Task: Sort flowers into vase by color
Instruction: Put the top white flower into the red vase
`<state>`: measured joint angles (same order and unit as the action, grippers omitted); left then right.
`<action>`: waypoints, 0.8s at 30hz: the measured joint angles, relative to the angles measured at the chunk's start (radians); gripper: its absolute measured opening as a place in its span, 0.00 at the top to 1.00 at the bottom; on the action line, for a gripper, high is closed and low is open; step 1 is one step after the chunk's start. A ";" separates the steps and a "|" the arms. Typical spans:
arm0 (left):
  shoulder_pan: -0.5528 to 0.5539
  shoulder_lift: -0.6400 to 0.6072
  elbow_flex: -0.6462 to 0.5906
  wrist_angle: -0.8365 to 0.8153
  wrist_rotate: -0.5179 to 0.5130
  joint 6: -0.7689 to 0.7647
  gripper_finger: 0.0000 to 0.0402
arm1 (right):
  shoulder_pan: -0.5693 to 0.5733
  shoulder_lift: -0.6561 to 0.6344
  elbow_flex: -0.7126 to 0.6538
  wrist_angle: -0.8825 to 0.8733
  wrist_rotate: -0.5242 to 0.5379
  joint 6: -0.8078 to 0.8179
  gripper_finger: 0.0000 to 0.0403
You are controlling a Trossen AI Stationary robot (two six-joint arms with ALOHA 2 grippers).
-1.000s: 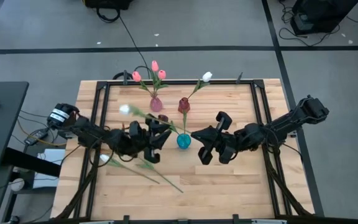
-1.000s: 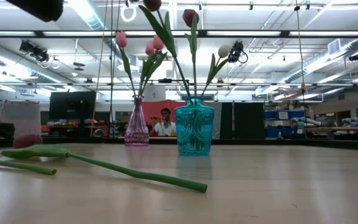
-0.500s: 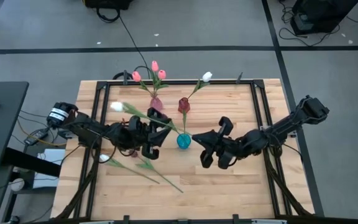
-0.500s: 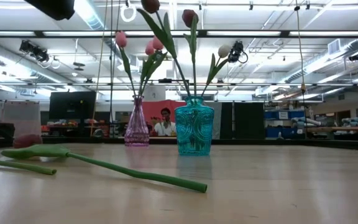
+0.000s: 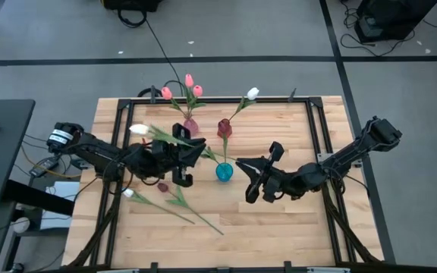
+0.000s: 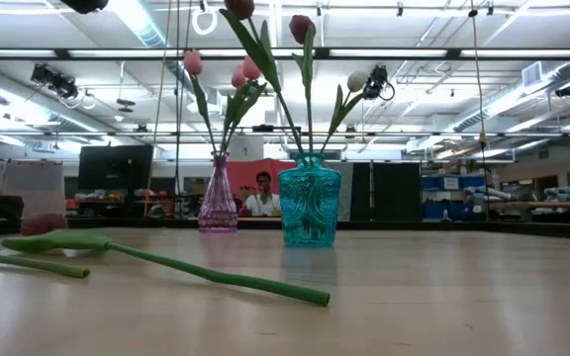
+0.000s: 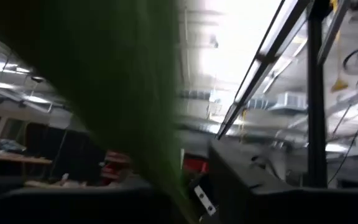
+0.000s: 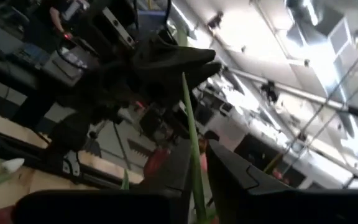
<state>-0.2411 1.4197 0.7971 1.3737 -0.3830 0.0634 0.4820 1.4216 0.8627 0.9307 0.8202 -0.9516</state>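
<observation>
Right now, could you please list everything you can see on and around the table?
Pink vase: one, table's far side, holding three pink tulips.
Teal vase: one, table centre, holding a maroon tulip and a white tulip.
Loose tulips: two stems lying flat near the front left.
White-headed tulip: one, raised at the left gripper.
Person: one, far background.
Left gripper: left of the teal vase.
Right gripper: right of it.

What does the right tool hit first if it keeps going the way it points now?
Probably the left tool: the right tool points left at it from close by, with a green stem between its fingers. The teal vase lies well below.
</observation>
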 joint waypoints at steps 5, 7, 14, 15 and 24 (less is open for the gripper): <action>0.000 -0.019 0.000 -0.069 -0.045 0.041 0.97 | 0.003 0.000 0.000 -0.016 0.087 0.087 0.72; 0.000 -0.033 0.000 -0.105 -0.061 0.053 0.98 | 0.018 -0.006 0.000 -0.019 0.117 0.107 0.65; 0.000 -0.128 0.000 -0.291 -0.103 0.057 0.99 | 0.072 -0.102 0.000 -0.201 0.156 0.200 0.46; 0.000 -0.144 0.000 -0.319 -0.107 0.052 0.99 | 0.077 -0.123 0.000 -0.259 0.157 0.238 0.44; 0.003 -0.211 0.099 -0.720 -0.123 -0.013 1.00 | 0.050 -0.288 0.000 -0.757 0.055 0.676 0.42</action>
<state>-0.2384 1.2083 0.8960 0.6539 -0.5056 0.0502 0.5324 1.1333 0.8623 0.1735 0.8750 -0.2756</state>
